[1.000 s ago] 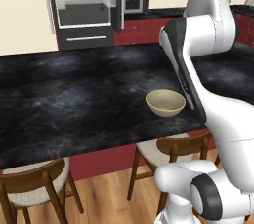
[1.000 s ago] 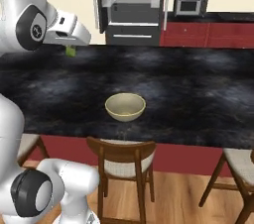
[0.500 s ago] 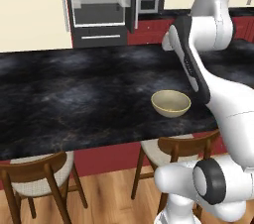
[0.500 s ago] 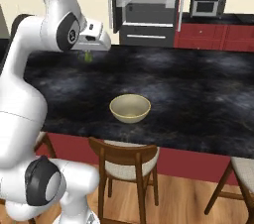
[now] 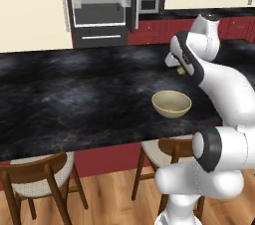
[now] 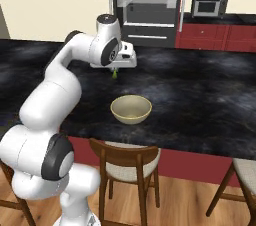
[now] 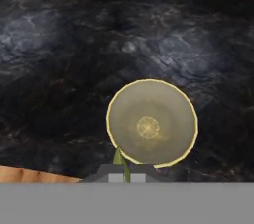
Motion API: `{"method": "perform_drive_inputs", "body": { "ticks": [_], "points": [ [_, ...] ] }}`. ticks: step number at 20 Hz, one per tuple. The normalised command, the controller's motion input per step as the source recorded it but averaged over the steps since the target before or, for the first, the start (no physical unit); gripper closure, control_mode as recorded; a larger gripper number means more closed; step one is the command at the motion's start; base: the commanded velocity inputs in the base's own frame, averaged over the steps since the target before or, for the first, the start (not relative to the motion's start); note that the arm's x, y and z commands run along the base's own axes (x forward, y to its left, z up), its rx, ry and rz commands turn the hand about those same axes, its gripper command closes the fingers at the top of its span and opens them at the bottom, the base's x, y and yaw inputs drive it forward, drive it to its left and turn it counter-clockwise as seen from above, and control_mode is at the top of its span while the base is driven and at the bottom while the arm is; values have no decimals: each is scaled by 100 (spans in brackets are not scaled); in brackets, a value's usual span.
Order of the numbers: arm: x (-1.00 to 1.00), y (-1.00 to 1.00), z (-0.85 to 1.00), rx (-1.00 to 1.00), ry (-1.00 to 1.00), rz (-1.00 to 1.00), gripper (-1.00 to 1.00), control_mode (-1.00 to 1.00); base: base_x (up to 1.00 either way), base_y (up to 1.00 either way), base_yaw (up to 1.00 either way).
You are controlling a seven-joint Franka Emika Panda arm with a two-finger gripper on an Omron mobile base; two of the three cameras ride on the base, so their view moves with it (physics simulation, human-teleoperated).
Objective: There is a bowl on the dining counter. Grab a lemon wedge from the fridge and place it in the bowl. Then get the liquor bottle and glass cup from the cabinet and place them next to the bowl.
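My tool (image 6: 115,71) is clamped on the lemon wedge (image 6: 115,74), hanging above the table (image 6: 200,95) just behind the bowl (image 6: 131,109). Nothing readable anywhere. Beyond the table the fridge (image 6: 148,5) stands open; wooden chairs (image 6: 127,162) tuck under the near edge.

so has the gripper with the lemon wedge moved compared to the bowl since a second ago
Yes. In the right base view the gripper, shut on the lemon wedge, has swung right from beyond the bowl's left side to nearly above it.

Cream wall (image 5: 30,15), wooden chairs (image 6: 127,162)
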Motion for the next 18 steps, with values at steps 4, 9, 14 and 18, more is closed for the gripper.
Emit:
{"method": "perform_drive_inputs", "body": {
  "ticks": [4, 9, 14, 18],
  "points": [
    [92, -11, -100, 0, 14, 14, 100, -100, 0, 0, 0],
    [71, -17, -96, 0, 7, 13, 100, -100, 0, 0, 0],
    [37, -27, -88, 0, 1, 11, 100, -100, 0, 0, 0],
    [35, -20, -74, 0, 0, 10, 100, -100, 0, 0, 0]
  ]
}}
